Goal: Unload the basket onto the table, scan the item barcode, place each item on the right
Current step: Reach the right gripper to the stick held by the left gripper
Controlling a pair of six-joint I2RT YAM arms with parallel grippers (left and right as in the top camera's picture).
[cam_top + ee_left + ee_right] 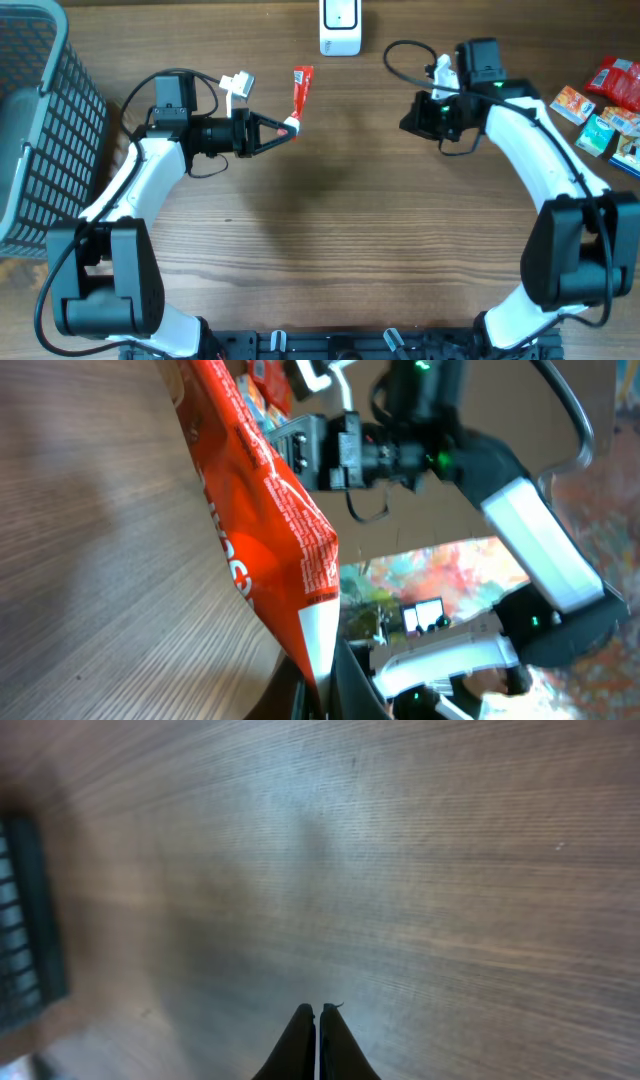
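Note:
The item, a red snack packet [300, 90] with a white end, hangs in the air above the table, left of centre. My left gripper [290, 128] is shut on that white end. In the left wrist view the packet [265, 510] rises steeply from the left gripper [322, 695], printed red side showing; no barcode is visible. A white scanner [340, 28] stands at the far edge, just right of the packet. My right gripper [407, 124] hovers right of centre. In its own view the right gripper [318, 1010] is shut over bare wood, holding nothing.
A grey wire basket [40, 120] stands along the left edge of the wooden table [330, 220]. Several colourful snack packets [605, 110] lie at the far right. The right arm's cable [400, 60] loops near the scanner.

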